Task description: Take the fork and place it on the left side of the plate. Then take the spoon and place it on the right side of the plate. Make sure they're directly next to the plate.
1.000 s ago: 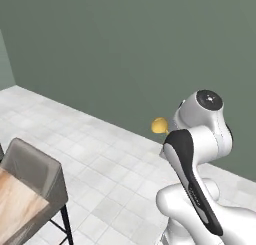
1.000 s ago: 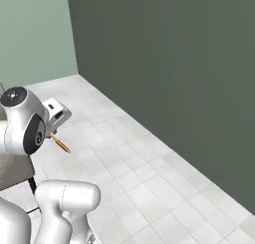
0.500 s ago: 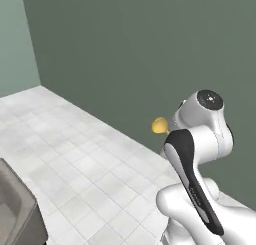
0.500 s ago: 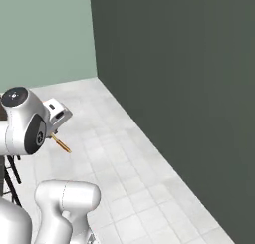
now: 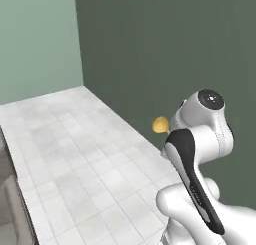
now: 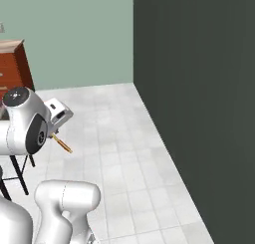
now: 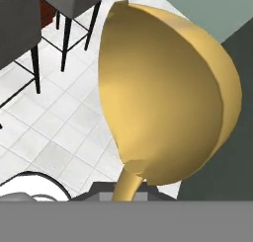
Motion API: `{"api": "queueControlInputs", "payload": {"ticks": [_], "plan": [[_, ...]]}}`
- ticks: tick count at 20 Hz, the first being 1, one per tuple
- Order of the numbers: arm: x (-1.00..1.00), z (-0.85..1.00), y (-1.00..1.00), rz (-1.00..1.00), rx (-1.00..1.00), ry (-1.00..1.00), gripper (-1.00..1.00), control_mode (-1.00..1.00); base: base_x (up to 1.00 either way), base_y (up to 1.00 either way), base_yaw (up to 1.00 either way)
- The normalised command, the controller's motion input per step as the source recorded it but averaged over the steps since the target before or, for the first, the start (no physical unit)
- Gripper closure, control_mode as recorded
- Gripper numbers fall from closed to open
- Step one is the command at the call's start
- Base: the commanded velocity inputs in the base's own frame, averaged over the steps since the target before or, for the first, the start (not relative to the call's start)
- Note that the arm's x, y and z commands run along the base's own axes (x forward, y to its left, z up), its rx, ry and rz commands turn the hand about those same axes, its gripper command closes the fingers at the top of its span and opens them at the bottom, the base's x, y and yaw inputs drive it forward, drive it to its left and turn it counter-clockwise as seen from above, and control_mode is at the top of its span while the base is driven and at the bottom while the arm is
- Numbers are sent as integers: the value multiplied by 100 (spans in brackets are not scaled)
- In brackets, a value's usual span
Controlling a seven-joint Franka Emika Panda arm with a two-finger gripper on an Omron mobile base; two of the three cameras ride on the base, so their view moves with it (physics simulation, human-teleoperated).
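Pinching the spoon (image 7: 168,102) by the handle, gripper (image 6: 56,133) clamped tight around it. Held up in the air beside the arm's upper joints, yellow bowl (image 5: 160,124) poking out one side, golden-brown handle (image 6: 63,144) sticking out the other and angling down. So long axis crosswise to the fingers, roughly. Below and beyond, just tiled floor (image 5: 75,154), stool legs (image 7: 63,43), then green wall (image 6: 79,34). Can't say which way the plate lies from here. Probably mid-carry, needs turning toward the table first.
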Motion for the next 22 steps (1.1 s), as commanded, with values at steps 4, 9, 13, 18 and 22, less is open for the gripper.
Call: {"api": "queueControlInputs", "payload": {"ticks": [4,9,13,18,22], "plan": [[0,0,0,0,0,0,100,100,100,-11,45],[0,0,0,0,0,0,100,100,100,-14,45],[0,0,0,0,0,0,100,100,100,-12,45],[0,0,0,0,0,0,100,100,100,-11,45],[0,0,0,0,0,0,100,100,100,-10,46]]}}
